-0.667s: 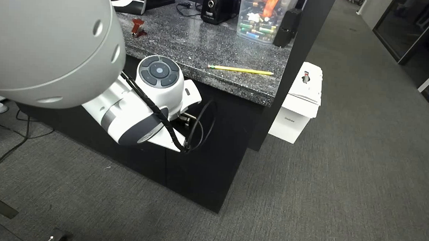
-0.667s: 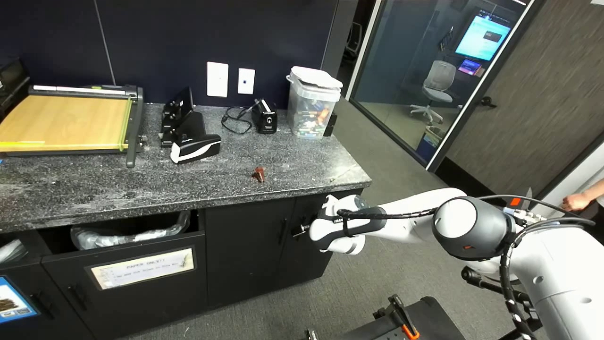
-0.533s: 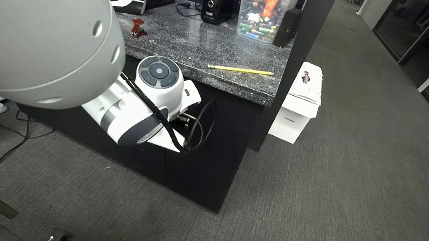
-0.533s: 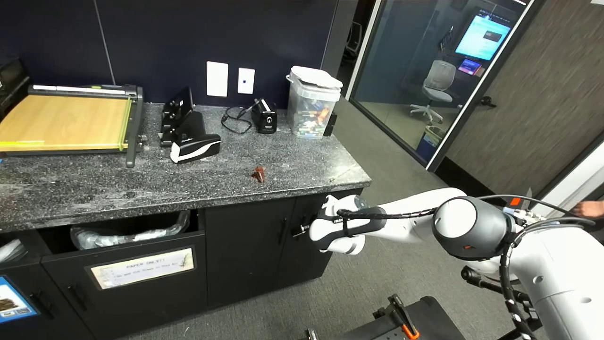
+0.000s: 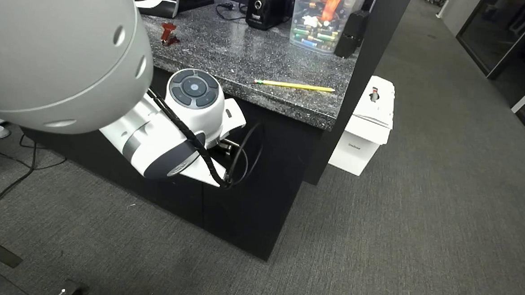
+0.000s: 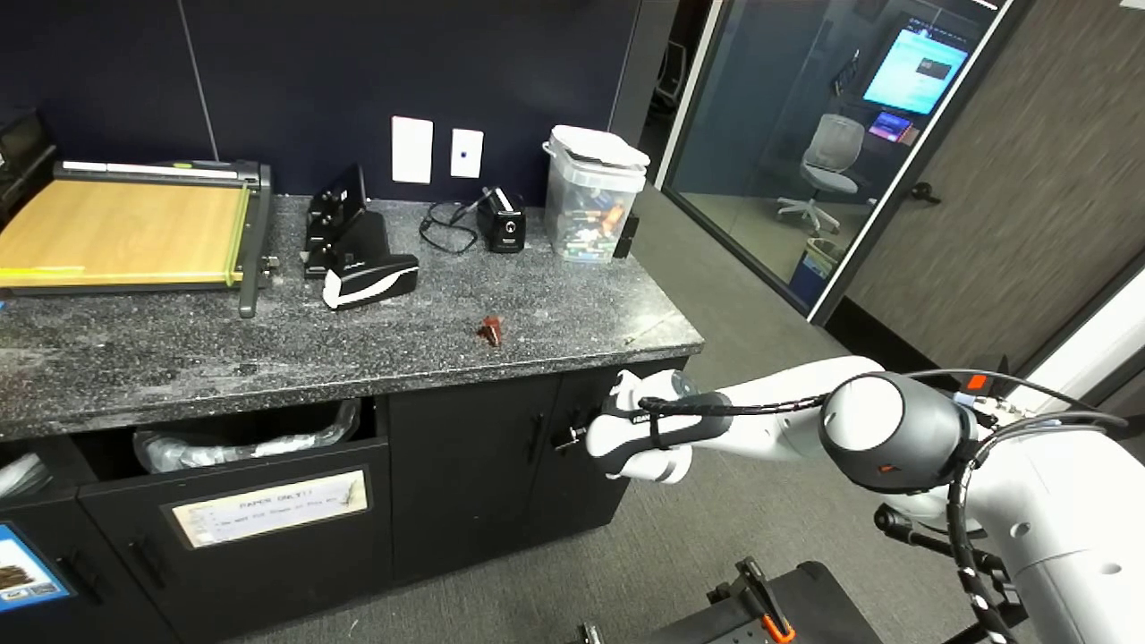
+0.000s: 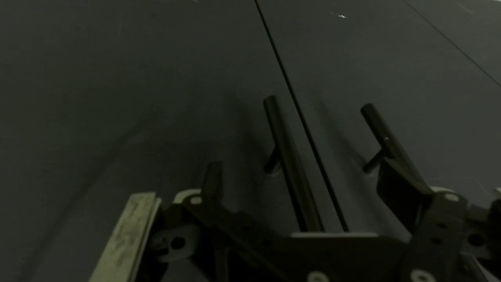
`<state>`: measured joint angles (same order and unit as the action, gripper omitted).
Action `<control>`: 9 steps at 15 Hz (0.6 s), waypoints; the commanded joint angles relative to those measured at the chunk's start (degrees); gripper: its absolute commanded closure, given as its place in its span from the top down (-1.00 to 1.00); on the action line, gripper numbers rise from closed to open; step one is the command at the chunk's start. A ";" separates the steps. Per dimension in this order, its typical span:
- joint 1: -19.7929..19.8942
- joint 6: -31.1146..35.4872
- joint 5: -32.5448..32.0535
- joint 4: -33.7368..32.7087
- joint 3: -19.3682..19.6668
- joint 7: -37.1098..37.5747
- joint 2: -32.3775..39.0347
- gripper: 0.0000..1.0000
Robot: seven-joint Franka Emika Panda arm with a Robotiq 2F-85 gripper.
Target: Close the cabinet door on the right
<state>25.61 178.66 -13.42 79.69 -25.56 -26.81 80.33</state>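
The gripper (image 7: pixel 305 184) is released, its jaws standing wide apart with nothing pinched between them. In the wrist view the bar handle (image 7: pixel 289 156) of the cabinet door (image 7: pixel 137 90) shows in the gap between the fingers (image 7: pixel 212 180); whether they touch anything cannot be told. The cabinet door lies straight ahead of the gripper and looks flush with the next door (image 7: pixel 364 55), a thin seam (image 7: pixel 288 81) between the two. In an exterior view it is the last one at the end of the counter (image 6: pixel 555 304), partly hidden behind the gripper and the arm (image 6: pixel 863 416). A second handle (image 7: pixel 381 131) stands on the next door, just beside the bar handle and partly covered by a finger. Well to the gripper's left, in an exterior view, is a drawer front (image 6: pixel 295 572) with a paper label (image 6: pixel 273 507). The counter runs above the gripper in both exterior views; a pencil (image 5: pixel 295 85) lies near its front edge, up and to the gripper's right. Up and to the gripper's left sit a small red object (image 6: pixel 491 331), a stapler (image 6: pixel 371 281) beyond it and, farthest left, a paper cutter (image 6: pixel 125 228). Higher up, toward the back, stand a black corded device (image 6: pixel 503 224) and a clear tub (image 6: pixel 586 210). A white box (image 5: pixel 354 148) stands well to the gripper's right.
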 commanded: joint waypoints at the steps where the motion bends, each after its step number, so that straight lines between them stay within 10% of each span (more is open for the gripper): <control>1: -3.12 6.95 2.30 11.46 10.57 8.71 -10.49 1.00; 4: -3.30 7.22 2.48 11.51 10.71 8.89 -10.55 1.00; 9: -15.94 16.81 11.69 24.20 31.14 18.52 -20.47 1.00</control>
<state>18.11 190.97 -8.99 92.59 -5.65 -12.96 68.55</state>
